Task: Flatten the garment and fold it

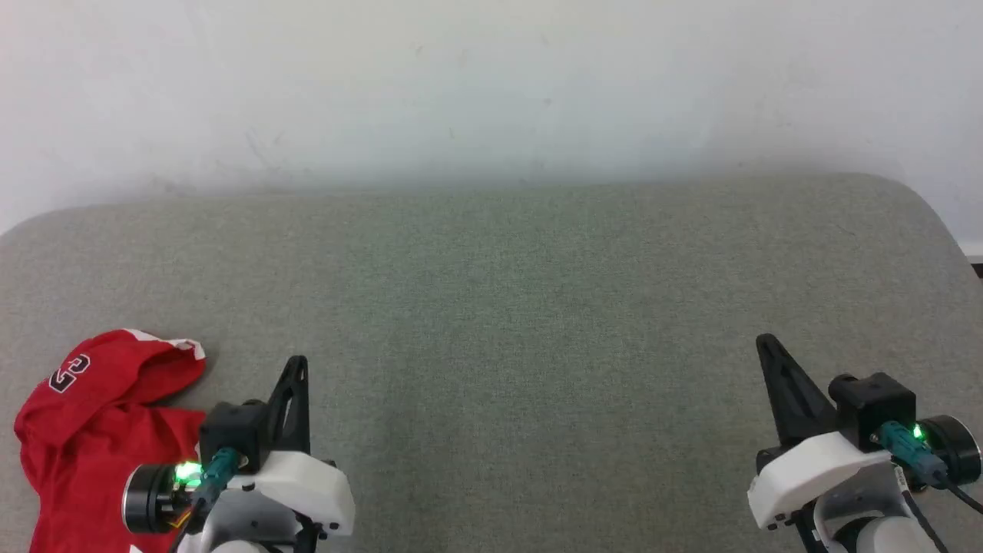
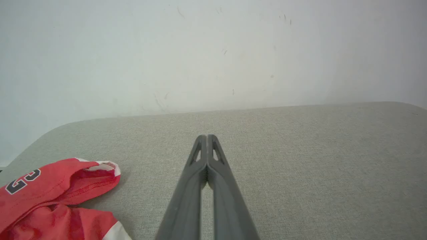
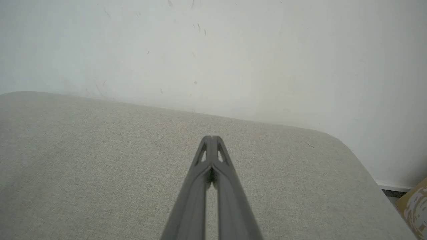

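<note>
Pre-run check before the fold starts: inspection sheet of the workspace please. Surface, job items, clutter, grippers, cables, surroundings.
Surface: grey-green fabric pad, flat, rounded far corners.
Job's things: red garment crumpled in a heap at the near left, white band and number print showing; not flattened, not held.
Clutter: nothing seen.
Grippers: left gripper shut and empty, fingers just right of the garment and apart from it; right gripper shut and empty, over the pad at the near right.
Cables: teal plug with a green light at the left wrist, the same at the right; dark cable leaves the right wrist.
Surroundings: scuffed white wall behind; brown cardboard-like thing beyond the pad's right edge.
</note>
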